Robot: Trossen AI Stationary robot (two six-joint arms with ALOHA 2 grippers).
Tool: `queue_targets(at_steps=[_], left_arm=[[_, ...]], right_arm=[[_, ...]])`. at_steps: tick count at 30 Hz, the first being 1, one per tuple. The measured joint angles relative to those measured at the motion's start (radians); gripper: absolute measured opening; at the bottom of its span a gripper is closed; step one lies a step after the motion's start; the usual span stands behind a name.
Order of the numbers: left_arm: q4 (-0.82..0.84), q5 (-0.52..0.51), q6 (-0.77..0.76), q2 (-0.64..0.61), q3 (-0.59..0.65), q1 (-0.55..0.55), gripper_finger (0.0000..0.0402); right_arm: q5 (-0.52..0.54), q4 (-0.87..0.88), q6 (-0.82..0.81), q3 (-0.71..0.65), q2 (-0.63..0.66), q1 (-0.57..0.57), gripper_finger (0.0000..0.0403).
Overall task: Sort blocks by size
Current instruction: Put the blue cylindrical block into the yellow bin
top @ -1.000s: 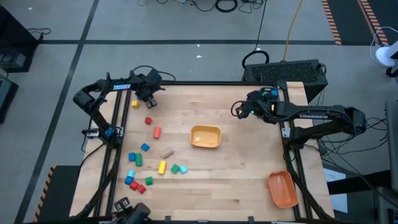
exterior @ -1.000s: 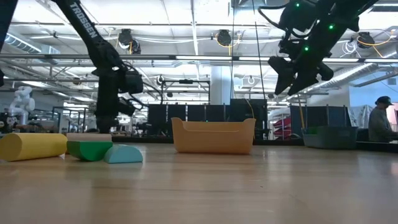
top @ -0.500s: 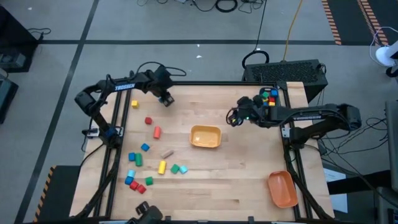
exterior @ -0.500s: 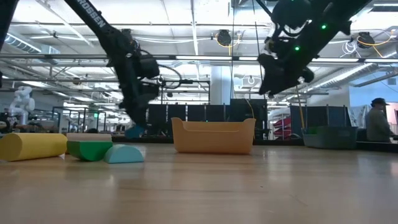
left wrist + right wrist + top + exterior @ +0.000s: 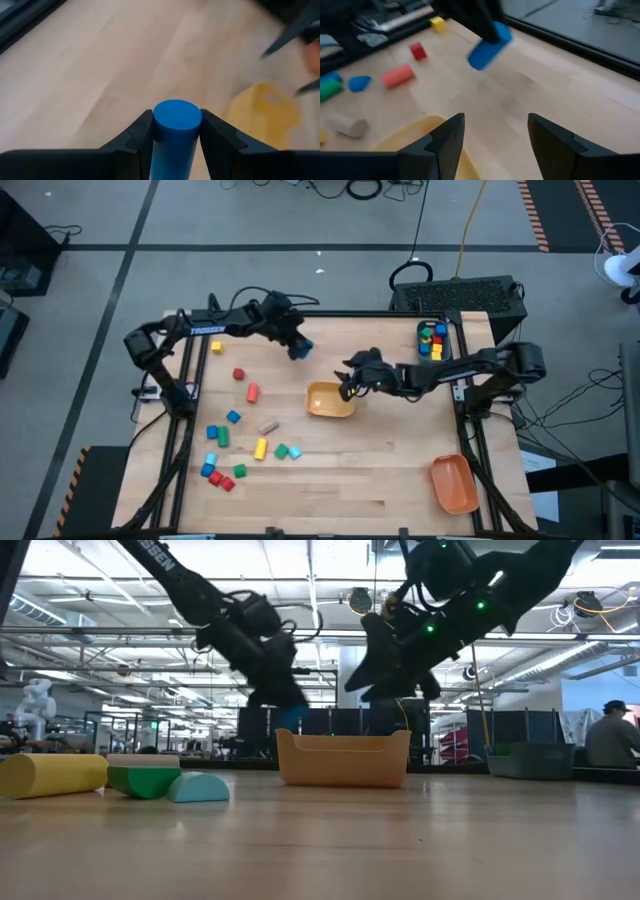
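Near edge, low view: I see a yellow cylinder [image 5: 52,775] lying on its side, a green block [image 5: 143,781] w/ a tan block [image 5: 142,760] behind it, and a cyan half-round [image 5: 198,788] touching the green one. High view: loose blocks [image 5: 232,444] spread over the table's [image 5: 400,470] left half; orange bin [image 5: 453,484] at near right corner. Mid-table: yellow bin [image 5: 329,400]. My right gripper [image 5: 345,383] hangs over the bin's far right rim, fingers spread apart, nothing between them. My left gripper [image 5: 299,350] is farther back, left of the bin, above the table, clamped on a blue cylinder [image 5: 176,131]. Far right corner: sorted blocks [image 5: 432,340] in a cluster. Beyond the table, a person [image 5: 606,738] at right.
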State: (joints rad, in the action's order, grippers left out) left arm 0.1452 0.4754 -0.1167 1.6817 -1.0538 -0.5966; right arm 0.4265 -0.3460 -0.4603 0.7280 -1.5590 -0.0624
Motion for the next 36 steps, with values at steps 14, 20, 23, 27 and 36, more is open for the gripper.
queue_targets(at_steps=[14, 20, 23, 27, 36], left_arm=[[-0.279, 0.047, -0.115, -0.002, -0.001, 0.196, 0.0130], [-0.351, 0.045, -0.140, -0.002, -0.001, 0.236, 0.0130], [-0.369, 0.045, -0.148, -0.002, -0.001, 0.249, 0.0130], [-0.368, 0.045, -0.148, -0.002, -0.001, 0.252, 0.0130], [-0.327, 0.067, -0.093, -0.003, -0.002, 0.251, 0.0149]], right_arm=[[-0.115, -0.186, 0.027, 0.000, -0.060, 0.012, 0.0203], [-0.111, -0.245, 0.033, 0.000, -0.059, 0.011, 0.0203], [-0.111, -0.259, 0.028, 0.000, -0.059, 0.013, 0.0200], [-0.111, -0.250, 0.004, 0.000, -0.059, 0.018, 0.0163], [-0.116, -0.238, 0.009, 0.000, -0.059, 0.025, 0.0113]])
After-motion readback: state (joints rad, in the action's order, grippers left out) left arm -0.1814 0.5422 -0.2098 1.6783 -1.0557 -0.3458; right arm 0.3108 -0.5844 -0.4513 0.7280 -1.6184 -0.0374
